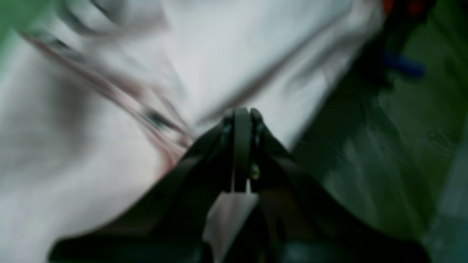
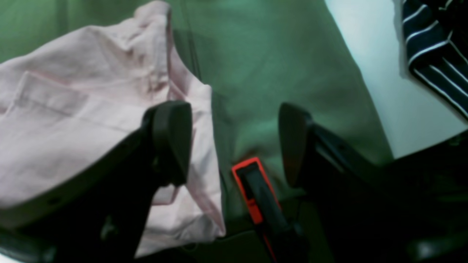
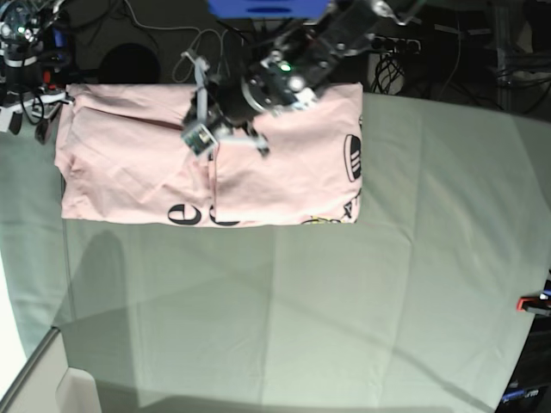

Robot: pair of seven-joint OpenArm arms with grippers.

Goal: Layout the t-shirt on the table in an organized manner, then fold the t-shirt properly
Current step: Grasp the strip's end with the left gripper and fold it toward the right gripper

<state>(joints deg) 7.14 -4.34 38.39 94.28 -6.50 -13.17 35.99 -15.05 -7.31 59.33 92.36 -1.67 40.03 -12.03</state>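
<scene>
The pale pink t-shirt lies folded into a wide rectangle at the far left of the table, with black lettering along its near edge and right side. My left gripper is over the shirt's middle. In the blurred left wrist view its fingers are pressed together, apparently pinching shirt fabric. My right gripper is open and empty, hovering just beside a shirt corner over the green table cloth. In the base view it is barely seen at the top left.
A red-and-black clamp sits at the table edge under my right gripper; another is at the right edge. A dark striped cloth lies beyond the edge. Cables and gear crowd the far side.
</scene>
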